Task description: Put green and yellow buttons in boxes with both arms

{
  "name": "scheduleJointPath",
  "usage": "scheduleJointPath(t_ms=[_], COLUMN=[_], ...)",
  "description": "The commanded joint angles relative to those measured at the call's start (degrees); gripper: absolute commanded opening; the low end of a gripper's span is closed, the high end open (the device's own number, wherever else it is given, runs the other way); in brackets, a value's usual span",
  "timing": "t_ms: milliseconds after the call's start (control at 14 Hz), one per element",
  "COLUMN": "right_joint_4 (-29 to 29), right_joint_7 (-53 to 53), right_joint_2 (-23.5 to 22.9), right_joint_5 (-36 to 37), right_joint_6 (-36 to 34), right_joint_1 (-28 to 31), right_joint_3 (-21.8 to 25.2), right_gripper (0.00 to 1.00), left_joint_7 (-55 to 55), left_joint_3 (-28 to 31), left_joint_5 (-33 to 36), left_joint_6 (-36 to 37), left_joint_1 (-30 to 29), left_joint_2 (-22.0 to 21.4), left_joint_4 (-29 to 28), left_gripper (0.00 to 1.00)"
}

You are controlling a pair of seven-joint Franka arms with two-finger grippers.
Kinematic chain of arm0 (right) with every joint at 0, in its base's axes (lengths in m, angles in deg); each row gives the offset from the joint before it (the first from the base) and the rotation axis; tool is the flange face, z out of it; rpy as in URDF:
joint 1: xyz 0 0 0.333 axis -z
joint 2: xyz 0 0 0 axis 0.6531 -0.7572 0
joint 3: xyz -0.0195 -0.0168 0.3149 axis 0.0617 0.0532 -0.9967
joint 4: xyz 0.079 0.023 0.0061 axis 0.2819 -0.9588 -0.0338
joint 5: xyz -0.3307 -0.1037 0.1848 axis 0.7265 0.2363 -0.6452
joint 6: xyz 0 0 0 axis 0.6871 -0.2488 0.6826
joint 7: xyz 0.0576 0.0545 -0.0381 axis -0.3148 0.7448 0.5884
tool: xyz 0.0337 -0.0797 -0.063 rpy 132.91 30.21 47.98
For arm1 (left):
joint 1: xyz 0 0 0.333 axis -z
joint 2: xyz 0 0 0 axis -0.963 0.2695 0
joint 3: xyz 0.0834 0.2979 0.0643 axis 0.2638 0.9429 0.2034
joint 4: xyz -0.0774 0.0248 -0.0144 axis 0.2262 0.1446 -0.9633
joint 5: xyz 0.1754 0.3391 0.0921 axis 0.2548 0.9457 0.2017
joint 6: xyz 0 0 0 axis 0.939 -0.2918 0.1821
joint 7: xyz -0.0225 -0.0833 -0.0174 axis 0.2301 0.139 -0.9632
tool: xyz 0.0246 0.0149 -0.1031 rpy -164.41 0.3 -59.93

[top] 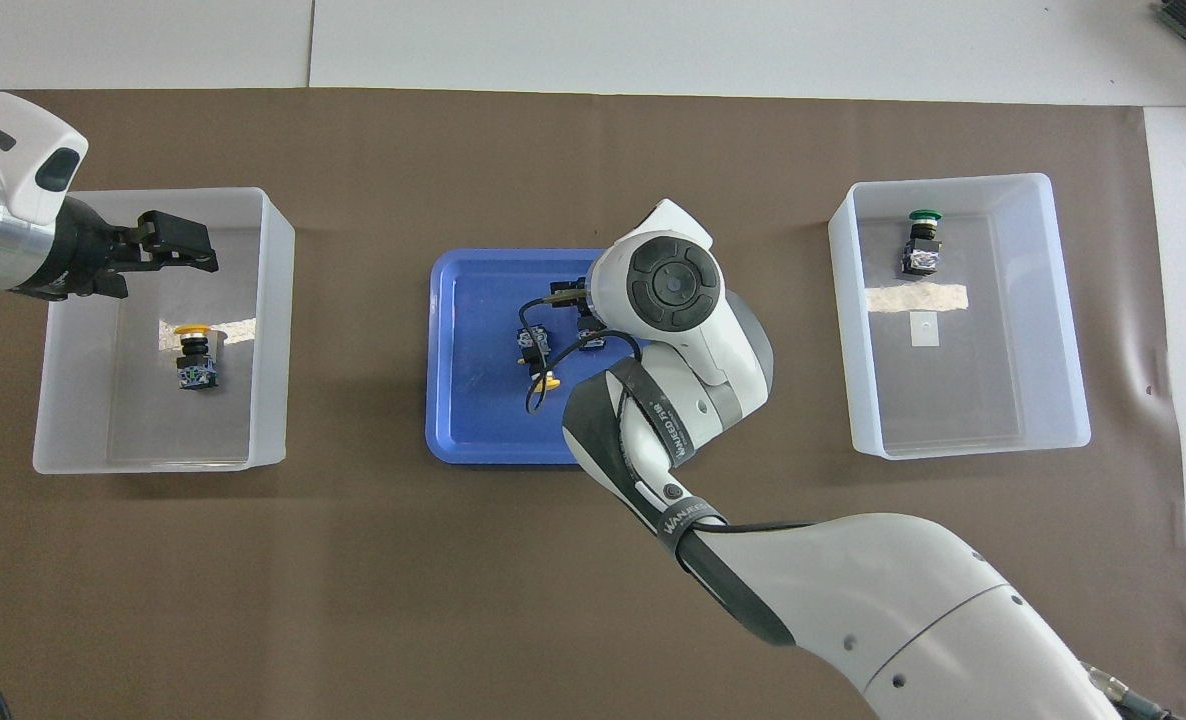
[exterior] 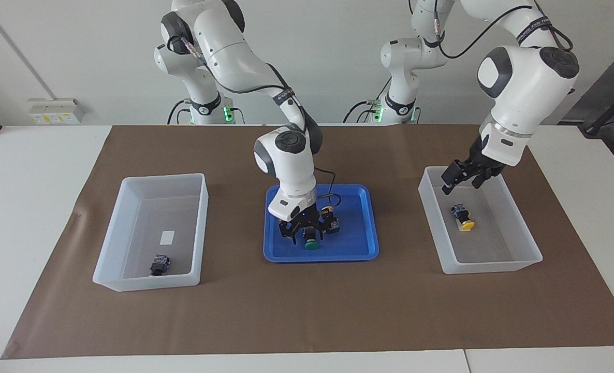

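My right gripper is down in the blue tray, its fingers closing on the body of a green button that rests on the tray. In the overhead view the wrist hides this. A yellow button lies beside it, nearer the robots. My left gripper hangs open and empty over the box at the left arm's end. A second yellow button lies in that box. The other box holds a green button.
Brown paper covers the table under both boxes and the tray. A small white label lies on the floor of the box at the right arm's end. The right arm's forearm stretches low over the paper toward the tray.
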Motion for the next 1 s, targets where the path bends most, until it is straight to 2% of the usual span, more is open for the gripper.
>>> scheduleJointPath(t_ms=[0, 72, 143, 287, 430, 573, 717, 932], right_joint_4=[-2.8, -2.5, -2.0, -1.9, -3.0, -6.1, -11.0, -14.6], right_joint_7=[-3.2, -5.4, -6.8, -7.7, -9.6, -7.8, -4.9, -1.8], right_joint_2=[0.3, 0.4, 0.4, 1.5, 7.0, 12.8, 18.4, 23.6], right_joint_5=[0.4, 0.4, 0.4, 0.4, 0.4, 0.4, 0.4, 0.4], right_joint_6=[2.5, 2.1, 1.8, 1.6, -2.3, -6.1, -6.2, -8.5], right_joint_1=[-0.2, -0.7, -0.9, -0.7, 0.5, 4.8, 9.2, 14.5], right_joint_3=[-0.2, -0.2, -0.2, -0.2, 0.0, -0.1, -0.1, 0.0], right_gripper=[0.47, 0.18, 0.00, 0.00, 0.00, 0.00, 0.00, 0.00], left_joint_7=[-3.8, -6.0, -8.4, -12.4, -15.7, -18.2, -19.6, -21.3], left_joint_3=[0.7, 0.7, 0.7, 0.7, 0.7, 0.7, 0.7, 0.7], left_joint_5=[-0.4, -0.4, -0.4, -0.4, -0.4, -0.4, -0.4, -0.4], left_joint_6=[2.0, 2.0, 1.7, 0.2, -2.7, -5.9, -9.9, -14.5], left_joint_1=[2.1, 3.3, 4.7, 7.2, 9.6, 11.5, 12.9, 16.0], left_joint_2=[0.5, 0.5, 0.5, 0.5, 0.7, 1.8, 2.0, 3.1], left_joint_4=[1.2, 1.1, 1.0, 0.5, 0.0, -1.4, -3.6, -6.6], left_gripper=[1.00, 1.00, 1.00, 1.00, 1.00, 1.00, 1.00, 1.00])
